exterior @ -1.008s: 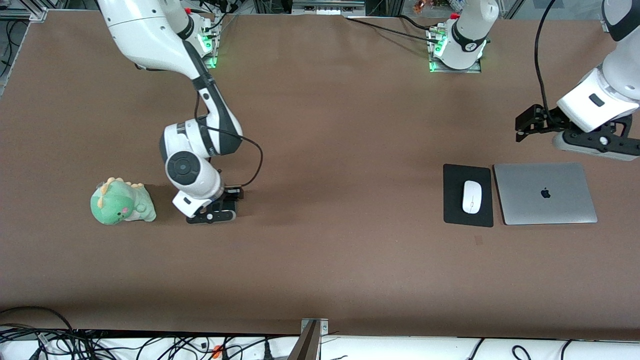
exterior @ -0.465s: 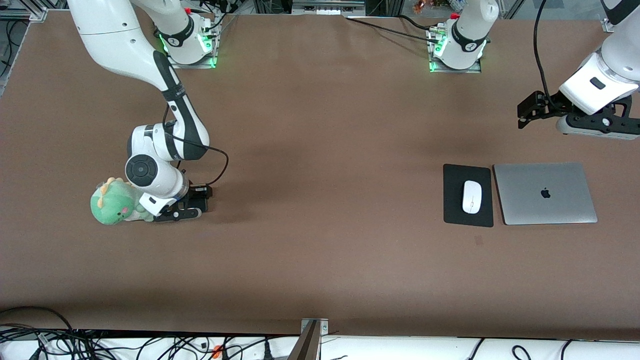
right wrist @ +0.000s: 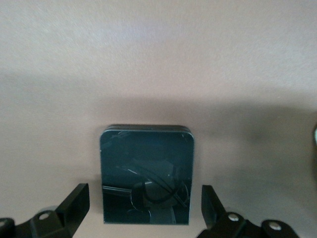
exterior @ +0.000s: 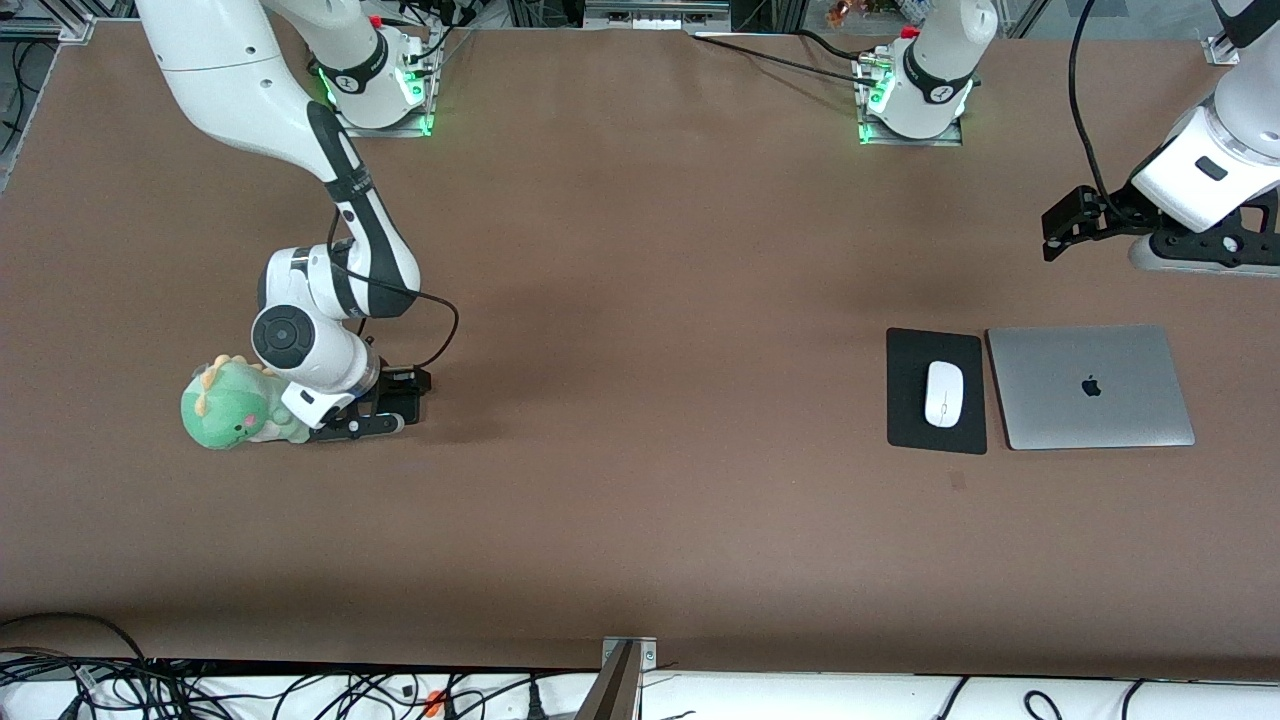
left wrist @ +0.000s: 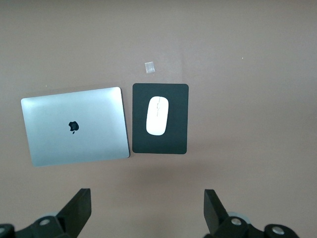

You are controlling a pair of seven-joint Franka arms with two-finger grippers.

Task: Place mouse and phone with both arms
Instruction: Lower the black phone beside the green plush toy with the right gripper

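The phone (right wrist: pixel 146 174) lies flat on the brown counter (exterior: pixel 640 500), just beside the green plush dinosaur (exterior: pixel 240 405). The right hand (right wrist: pixel 143 208) is low over it, fingers (right wrist: pixel 74 201) spread wide, one on each side of the phone, apart from it. Well away from the dinosaur, toward the left arm's end, the mouse (exterior: pixel 942 393) rests on a black mouse pad (exterior: pixel 936 436) beside a closed silver laptop (exterior: pixel 1090 386). The left hand (left wrist: pixel 146 213) hangs wide open and empty above bare counter near the laptop.
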